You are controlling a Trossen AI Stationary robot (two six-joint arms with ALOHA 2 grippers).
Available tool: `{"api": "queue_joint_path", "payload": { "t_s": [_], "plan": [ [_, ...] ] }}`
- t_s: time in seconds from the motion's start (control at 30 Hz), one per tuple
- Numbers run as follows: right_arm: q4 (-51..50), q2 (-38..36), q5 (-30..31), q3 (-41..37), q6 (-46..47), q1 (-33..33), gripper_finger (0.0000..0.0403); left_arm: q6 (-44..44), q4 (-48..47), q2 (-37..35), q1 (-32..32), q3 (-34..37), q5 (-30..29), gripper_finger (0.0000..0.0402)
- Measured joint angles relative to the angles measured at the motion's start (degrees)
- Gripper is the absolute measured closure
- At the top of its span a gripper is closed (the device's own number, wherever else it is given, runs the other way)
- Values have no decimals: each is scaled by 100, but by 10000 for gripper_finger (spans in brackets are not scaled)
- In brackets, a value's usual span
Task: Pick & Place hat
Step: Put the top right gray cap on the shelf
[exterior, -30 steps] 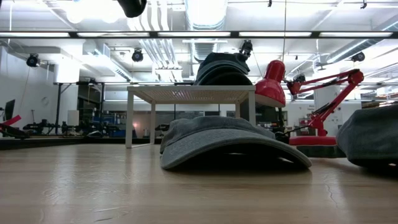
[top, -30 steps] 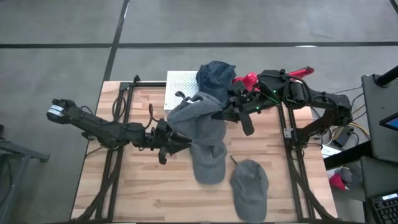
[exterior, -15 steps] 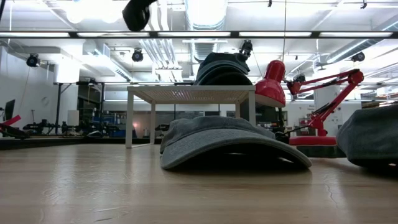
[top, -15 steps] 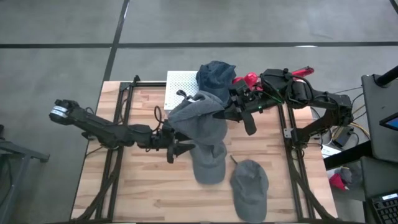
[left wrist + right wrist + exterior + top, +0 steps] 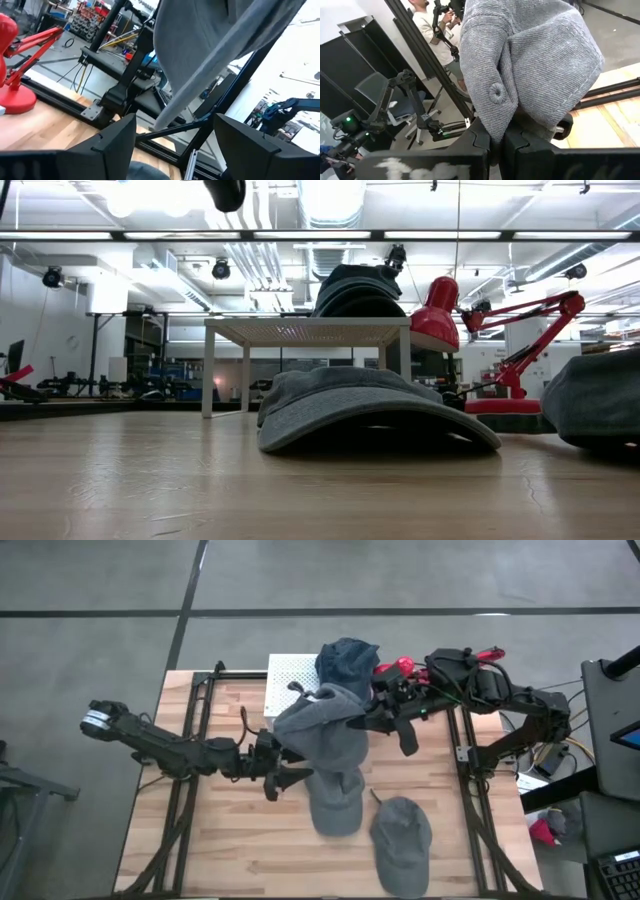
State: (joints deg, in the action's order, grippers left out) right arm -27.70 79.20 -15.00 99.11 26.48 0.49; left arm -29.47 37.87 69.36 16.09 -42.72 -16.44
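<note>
- Two arms reach over the wooden table (image 5: 230, 840).
- Right gripper (image 5: 352, 725): jaws pinched together on the crown of a grey hat (image 5: 322, 735), which hangs below and beyond them, clear of the boards; its top button (image 5: 496, 93) sits just above the fingers (image 5: 482, 142).
- Left gripper (image 5: 285, 772): jaws spread apart, nothing between them; the hanging hat's edge lies just ahead.
- Second grey hat (image 5: 333, 802) lies flat under the held one; third (image 5: 402, 838) near it.
- Blue hat (image 5: 346, 662) sits on the white stand (image 5: 285, 675), beside the red lamp (image 5: 500, 330).
</note>
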Motion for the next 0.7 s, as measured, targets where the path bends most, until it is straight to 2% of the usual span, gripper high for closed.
{"api": "queue_joint_path", "payload": {
  "t_s": [0.3, 0.7],
  "plan": [
    [-18, -67, 1, 0, -59, -2, 394, 44, 237, -4, 1, 0, 221, 135],
    [-29, 12, 2, 0, -99, -2, 394, 290, 466, 0, -118, 0, 144, 135]
  ]
}}
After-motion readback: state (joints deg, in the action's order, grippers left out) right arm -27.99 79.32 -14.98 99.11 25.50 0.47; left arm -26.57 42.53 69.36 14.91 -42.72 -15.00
